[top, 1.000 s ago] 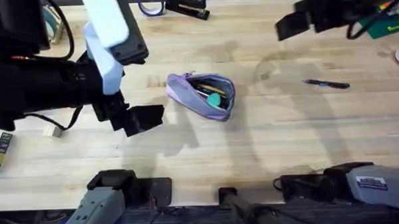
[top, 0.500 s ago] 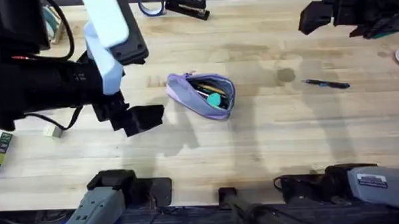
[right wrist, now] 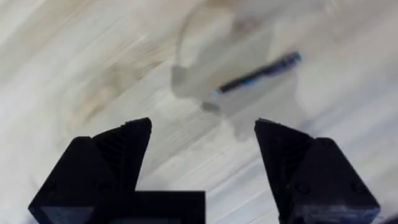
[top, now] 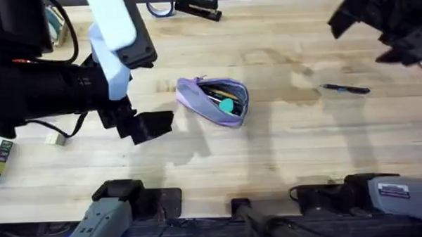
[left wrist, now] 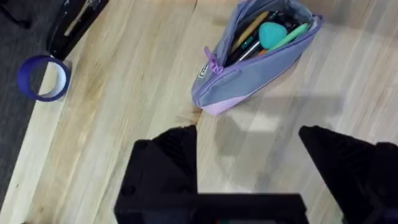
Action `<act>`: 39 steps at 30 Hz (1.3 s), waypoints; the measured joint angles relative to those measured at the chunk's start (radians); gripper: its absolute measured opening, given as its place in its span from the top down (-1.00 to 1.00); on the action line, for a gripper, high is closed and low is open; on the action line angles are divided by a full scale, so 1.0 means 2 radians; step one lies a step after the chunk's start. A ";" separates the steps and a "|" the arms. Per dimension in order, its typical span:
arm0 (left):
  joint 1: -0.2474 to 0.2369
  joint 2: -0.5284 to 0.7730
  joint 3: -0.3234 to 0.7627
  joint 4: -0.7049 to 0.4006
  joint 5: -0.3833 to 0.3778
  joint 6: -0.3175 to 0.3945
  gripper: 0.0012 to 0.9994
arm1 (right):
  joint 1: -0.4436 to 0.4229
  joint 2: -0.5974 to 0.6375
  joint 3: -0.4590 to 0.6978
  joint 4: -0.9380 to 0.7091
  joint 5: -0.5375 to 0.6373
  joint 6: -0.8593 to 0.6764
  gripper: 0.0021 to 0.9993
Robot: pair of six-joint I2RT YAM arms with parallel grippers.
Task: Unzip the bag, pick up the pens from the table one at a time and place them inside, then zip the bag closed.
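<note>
While the unzipped bag [top: 214,101] sits mid-table, both open grippers, left [left wrist: 249,162] and right [right wrist: 202,152], hover; a dark pen [top: 345,89] lies apart.

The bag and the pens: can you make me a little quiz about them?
1. True or false: the bag is zipped shut.
2. Where does the dark pen lie? A) inside the bag B) on the table, right of the bag C) in the right gripper
3. Fill in: the left gripper hovers near the bag with its jaws ____.

Key:
1. False; it is open, with a green pen and other things showing inside.
2. B; the right gripper is open above it, holding nothing.
3. Open.
</note>
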 joint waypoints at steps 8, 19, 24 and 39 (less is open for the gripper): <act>0.000 0.000 0.000 0.000 0.000 0.000 -0.99 | -0.031 0.000 0.000 -0.037 0.043 0.170 -0.99; 0.000 0.000 0.000 0.000 0.000 0.000 -0.99 | -0.086 0.000 0.000 -0.045 0.059 0.204 -0.99; 0.000 0.000 0.000 0.000 0.000 0.000 -0.99 | -0.100 0.000 -0.032 -0.040 0.059 0.220 -0.99; 0.000 0.000 0.000 0.000 0.000 0.000 -0.99 | -0.102 0.000 -0.150 0.099 0.059 0.262 -0.99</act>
